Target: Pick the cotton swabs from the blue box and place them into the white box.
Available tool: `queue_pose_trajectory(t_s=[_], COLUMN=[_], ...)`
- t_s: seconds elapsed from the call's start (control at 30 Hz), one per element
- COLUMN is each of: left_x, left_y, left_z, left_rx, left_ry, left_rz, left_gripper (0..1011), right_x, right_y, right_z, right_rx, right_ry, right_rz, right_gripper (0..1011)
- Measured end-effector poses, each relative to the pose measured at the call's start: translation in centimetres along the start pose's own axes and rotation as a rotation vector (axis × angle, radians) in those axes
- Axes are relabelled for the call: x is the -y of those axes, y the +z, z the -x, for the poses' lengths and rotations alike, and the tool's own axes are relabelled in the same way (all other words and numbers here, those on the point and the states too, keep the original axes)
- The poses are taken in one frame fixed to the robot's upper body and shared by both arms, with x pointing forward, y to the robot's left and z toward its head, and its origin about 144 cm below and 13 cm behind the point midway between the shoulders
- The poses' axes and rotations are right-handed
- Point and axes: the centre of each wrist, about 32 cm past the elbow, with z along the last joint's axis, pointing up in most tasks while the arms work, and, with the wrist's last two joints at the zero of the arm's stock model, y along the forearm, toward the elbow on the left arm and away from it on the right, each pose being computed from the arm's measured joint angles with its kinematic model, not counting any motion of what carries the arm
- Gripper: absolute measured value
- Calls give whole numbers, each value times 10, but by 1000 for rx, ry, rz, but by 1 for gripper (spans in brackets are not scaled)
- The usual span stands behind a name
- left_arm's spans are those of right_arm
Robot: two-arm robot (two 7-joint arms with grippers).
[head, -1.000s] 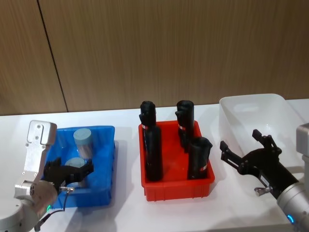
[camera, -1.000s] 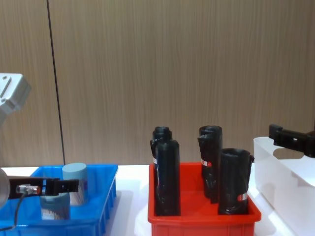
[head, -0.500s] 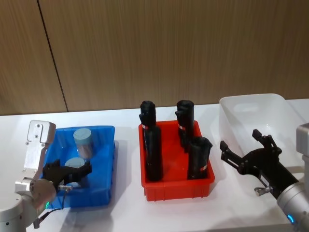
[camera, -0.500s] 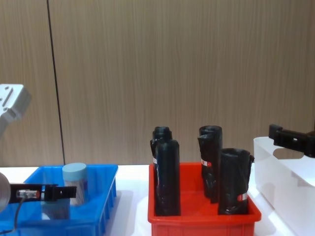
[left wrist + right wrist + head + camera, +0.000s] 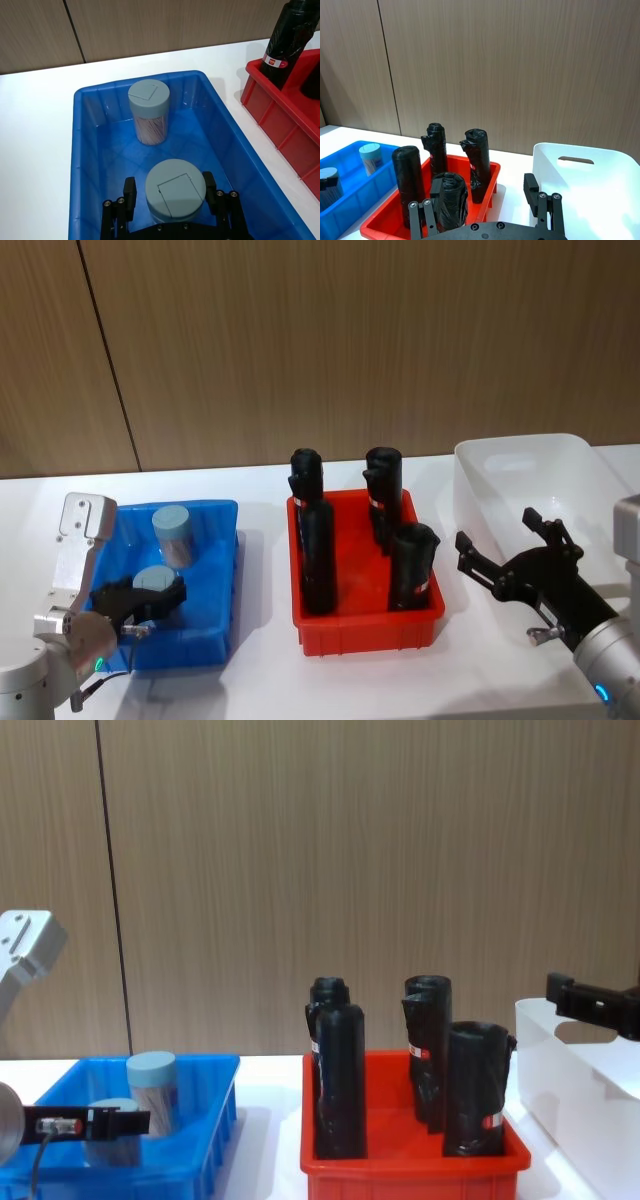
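Two cotton swab tubs with light blue lids stand in the blue box [image 5: 225,508]. The farther tub [image 5: 172,530] stands free by the back wall. My left gripper [image 5: 155,594] is open low inside the box, with the nearer tub [image 5: 152,578] between its fingers. The left wrist view shows this tub [image 5: 175,195] with one finger [image 5: 129,191] on each side and a narrow gap on one side. My right gripper [image 5: 496,528] hovers open at the right, beside the front left of the white box [image 5: 520,445].
A red bin [image 5: 370,625] holding several upright black rolls [image 5: 316,555] stands between the blue box and the white box. White tabletop lies around the bins, and a wood-panelled wall rises behind.
My left gripper has sunk lower in the blue box and drawn back a little, still around the nearer tub. Both tubs and the right arm have stayed put.
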Motion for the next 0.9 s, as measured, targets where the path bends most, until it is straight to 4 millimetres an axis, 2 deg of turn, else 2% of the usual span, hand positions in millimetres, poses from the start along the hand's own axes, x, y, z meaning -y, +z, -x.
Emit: queue_pose_trajectory(t_s=[0.23, 0.57, 0.9], left_x=[2, 0, -9], left_y=[-2, -1, 9], left_z=[-2, -3, -1], left_rx=[1, 28, 106], left_ry=[-8, -21, -84], left_rz=[6, 36, 110], left_gripper=[671, 669, 669], right_x=[0, 0, 0], right_y=[0, 0, 0], right_z=[0, 0, 0], right_rx=[0, 0, 0], right_ry=[0, 0, 0], right_rz=[0, 0, 0], right_gripper=[1001, 1001, 1001])
